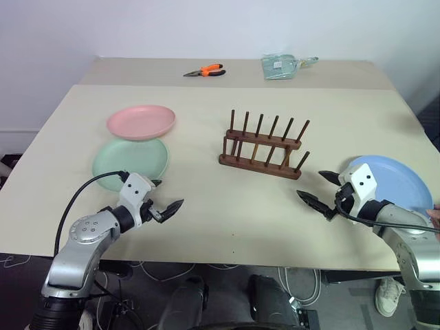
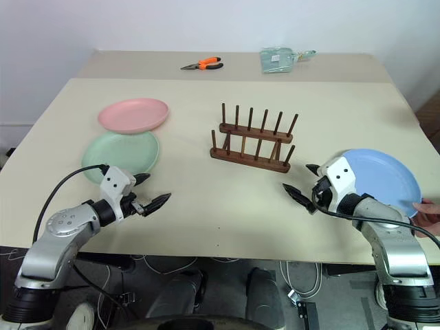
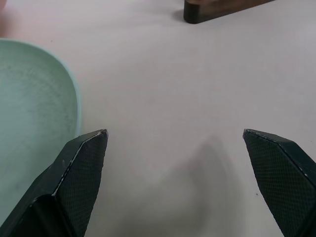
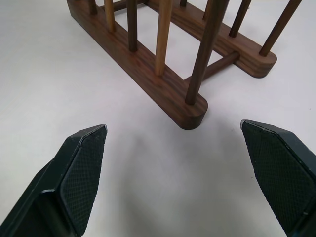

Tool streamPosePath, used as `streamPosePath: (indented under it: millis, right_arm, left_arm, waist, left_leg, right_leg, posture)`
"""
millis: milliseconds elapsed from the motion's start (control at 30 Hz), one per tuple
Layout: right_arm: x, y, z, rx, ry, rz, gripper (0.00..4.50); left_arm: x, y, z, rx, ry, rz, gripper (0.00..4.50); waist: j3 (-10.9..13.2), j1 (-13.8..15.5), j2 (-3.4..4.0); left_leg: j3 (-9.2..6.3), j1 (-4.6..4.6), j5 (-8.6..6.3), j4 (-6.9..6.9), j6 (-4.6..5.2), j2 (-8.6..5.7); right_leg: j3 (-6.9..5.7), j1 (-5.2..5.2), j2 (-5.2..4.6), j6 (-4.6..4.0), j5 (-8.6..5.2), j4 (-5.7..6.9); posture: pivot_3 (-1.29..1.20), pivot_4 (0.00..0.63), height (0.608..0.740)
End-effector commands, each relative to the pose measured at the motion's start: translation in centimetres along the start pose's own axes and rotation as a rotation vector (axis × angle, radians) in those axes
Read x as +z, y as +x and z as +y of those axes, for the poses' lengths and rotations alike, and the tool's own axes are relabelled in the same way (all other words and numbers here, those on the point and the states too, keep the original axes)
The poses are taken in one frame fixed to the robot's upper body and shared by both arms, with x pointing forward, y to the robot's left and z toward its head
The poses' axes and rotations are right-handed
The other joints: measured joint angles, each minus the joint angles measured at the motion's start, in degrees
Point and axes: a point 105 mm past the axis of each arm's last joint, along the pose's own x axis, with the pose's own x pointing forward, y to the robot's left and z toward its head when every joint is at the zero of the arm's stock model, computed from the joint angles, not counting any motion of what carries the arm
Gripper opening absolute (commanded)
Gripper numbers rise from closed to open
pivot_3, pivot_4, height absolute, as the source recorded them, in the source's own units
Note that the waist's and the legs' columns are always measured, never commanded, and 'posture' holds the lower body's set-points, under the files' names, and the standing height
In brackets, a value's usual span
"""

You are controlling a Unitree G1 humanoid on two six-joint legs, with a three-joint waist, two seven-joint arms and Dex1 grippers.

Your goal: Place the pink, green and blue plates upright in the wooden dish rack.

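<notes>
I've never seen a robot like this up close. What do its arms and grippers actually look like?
Both arms are silver-grey metal with rounded joints and black sections near the wrist. A white block sits on each wrist, and a black cable loops along each arm. The left gripper and right gripper each end in two black, pointed fingers with finely textured inner faces.

No readable text, label or number on anything here.

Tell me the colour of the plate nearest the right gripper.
Blue: the plate beside the right gripper, clearest in the left eye view.
</notes>
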Motion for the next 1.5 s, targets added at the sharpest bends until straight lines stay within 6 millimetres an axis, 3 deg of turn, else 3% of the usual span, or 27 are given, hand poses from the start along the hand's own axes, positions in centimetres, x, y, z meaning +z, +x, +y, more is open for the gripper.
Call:
streamPosePath:
  millis: [33,300,400,533,633,767,800,900,1067,1133,1300,1400,1500]
  right_arm:
    - [1.2,0.2,-0.8,-0.031,-0.042,-0.043,4.45]
    - [1.6,0.2,0.1,0.041,0.002,-0.047,4.45]
    - [1.9,0.1,2.1,0.085,0.006,-0.046,4.45]
    - [2.2,0.2,4.0,0.072,0.020,-0.068,4.45]
    - [2.3,0.2,5.1,0.050,0.032,-0.081,4.45]
    - [2.5,-0.4,6.1,-0.014,0.042,-0.099,4.45]
    - [2.6,-0.5,6.2,-0.030,0.047,-0.105,4.45]
    - [2.6,-0.8,6.2,-0.064,0.049,-0.101,4.50]
    - [2.2,-1.1,6.1,-0.054,0.033,-0.072,4.50]
    - [2.2,-1.3,5.7,-0.051,0.021,-0.060,4.50]
    - [1.5,-2.7,5.6,0.025,0.002,0.022,4.50]
    - [0.6,-4.3,5.1,0.075,-0.009,0.103,4.50]
    - [0.2,-4.9,4.8,0.090,-0.008,0.133,4.50]
  left_arm:
    - [1.4,0.5,0.1,-0.004,0.041,-0.046,4.50]
    - [2.5,3.0,0.3,-0.077,0.060,-0.063,4.50]
    - [3.3,7.4,1.2,-0.137,0.051,-0.061,4.50]
    - [4.3,11.9,1.1,-0.255,0.090,-0.036,4.50]
    - [4.4,13.7,0.8,-0.314,0.122,-0.015,4.50]
    - [4.4,16.0,-1.4,-0.438,0.167,0.047,4.50]
    - [4.4,16.1,-1.6,-0.455,0.172,0.052,4.50]
    - [4.7,16.8,-2.2,-0.460,0.169,0.035,3.72]
    - [5.0,17.1,-3.4,-0.504,0.147,-0.003,1.33]
    - [4.9,16.8,-4.0,-0.540,0.158,-0.020,0.74]
    - [4.4,15.3,-5.2,-0.663,0.199,-0.068,0.74]
    - [3.8,12.7,-6.7,-0.803,0.253,-0.090,0.74]
    - [3.1,10.5,-7.0,-0.870,0.267,-0.060,2.06]
  waist:
    - [0.00,0.00,0.00]
    - [0.00,0.05,-0.01]
    - [0.03,1.46,0.03]
    - [0.02,1.48,-0.11]
    - [0.02,1.23,-0.13]
    - [0.05,1.41,-0.21]
    - [0.05,1.48,-0.25]
    - [0.02,1.41,-0.28]
    - [0.02,1.34,-0.30]
    - [0.04,1.29,-0.33]
    - [0.02,1.30,-0.31]
    - [-0.01,1.27,-0.26]
    - [-0.01,1.14,-0.25]
  left_leg:
    - [0.00,0.00,0.00,0.00,0.00,0.00]
    - [0.00,0.00,0.01,0.02,0.01,-0.04]
    - [0.00,0.01,0.01,0.06,0.01,-0.08]
    - [0.10,-0.06,0.00,0.28,0.03,-0.07]
    - [0.15,-0.08,-0.04,0.27,0.09,-0.09]
    - [0.17,-0.11,-0.10,0.25,0.17,-0.10]
    - [0.18,-0.10,-0.11,0.26,0.18,-0.10]
    - [0.19,-0.07,-0.11,0.33,0.18,-0.11]
    - [0.17,-0.04,-0.11,0.31,0.19,-0.10]
    - [0.17,-0.05,-0.11,0.33,0.19,-0.10]
    - [0.18,-0.02,-0.11,0.31,0.19,-0.10]
    - [0.21,-0.03,-0.13,0.29,0.23,-0.09]
    - [0.21,-0.03,-0.14,0.31,0.24,-0.07]
  right_leg:
    - [0.00,0.00,0.00,0.00,0.00,0.00]
    - [-0.01,0.01,0.02,0.05,0.03,0.01]
    - [-0.04,0.06,0.01,0.15,0.09,0.03]
    - [-0.12,0.14,0.04,0.26,0.17,0.00]
    - [-0.10,0.10,0.03,0.39,0.21,-0.05]
    - [-0.08,0.05,0.02,0.53,0.18,-0.04]
    - [-0.08,0.06,0.01,0.53,0.18,-0.04]
    - [-0.09,0.16,0.00,0.61,0.19,-0.04]
    - [-0.09,0.17,0.00,0.62,0.19,-0.03]
    - [-0.09,0.17,0.00,0.62,0.19,-0.02]
    - [-0.08,0.16,0.01,0.61,0.20,0.00]
    - [-0.06,0.18,-0.02,0.61,0.19,-0.03]
    - [-0.04,0.16,0.00,0.58,0.20,-0.02]
  posture:
    - [0.00,0.150,0.740]
    - [0.00,0.150,0.740]
    - [0.00,0.150,0.740]
    - [0.00,0.150,0.740]
    - [0.00,0.150,0.740]
    - [0.00,0.150,0.740]
    - [0.00,0.150,0.740]
    - [0.00,0.150,0.740]
    - [0.00,0.150,0.740]
    - [0.00,0.150,0.740]
    - [0.00,0.150,0.740]
    - [0.00,0.150,0.740]
    - [0.00,0.150,0.740]
